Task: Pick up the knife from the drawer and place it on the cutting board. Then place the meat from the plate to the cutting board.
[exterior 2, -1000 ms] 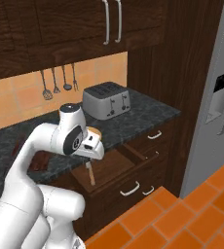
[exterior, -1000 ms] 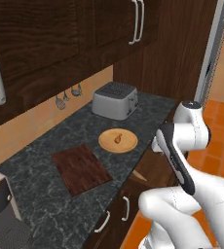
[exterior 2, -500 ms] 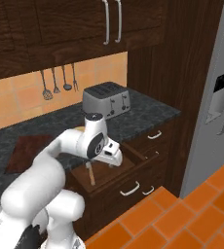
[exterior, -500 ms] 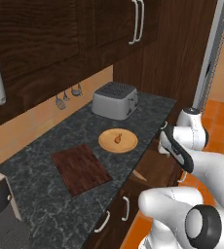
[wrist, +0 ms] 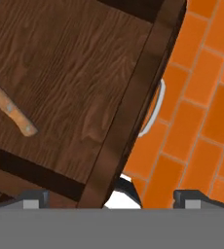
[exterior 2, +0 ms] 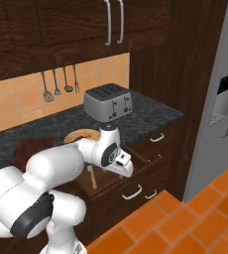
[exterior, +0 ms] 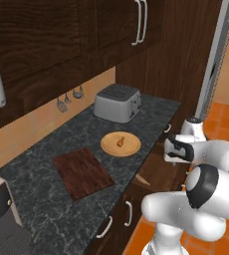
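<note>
I have swung the arm out and down over the last second, away from the counter, and the gripper [exterior 2: 128, 168] now hangs above the open drawer [wrist: 80, 97], looking straight into it. In the hand view the drawer's front rail runs up the middle, with its silver handle [wrist: 153, 109] on the far side of that rail, over the orange floor [wrist: 201, 97].

The knife [wrist: 9, 107] lies on the drawer bottom well off to the left of where the hand points, with its tan handle end nearest the hand's line. So the hand is not yet centred on it; I judge I need to shift left over the handle before I lower.

The two dark fingertips [wrist: 34, 198] sit far apart at the bottom corners of the hand view, so the hand is wide and holds nothing.

In the left base view the cutting board [exterior: 81, 173] lies bare on the counter, to the left of the hand, and the meat [exterior: 120, 141] rests on the plate [exterior: 131, 148] beside it. Neither placing step is done. The reach into the drawer has begun; the grasp has not.
</note>
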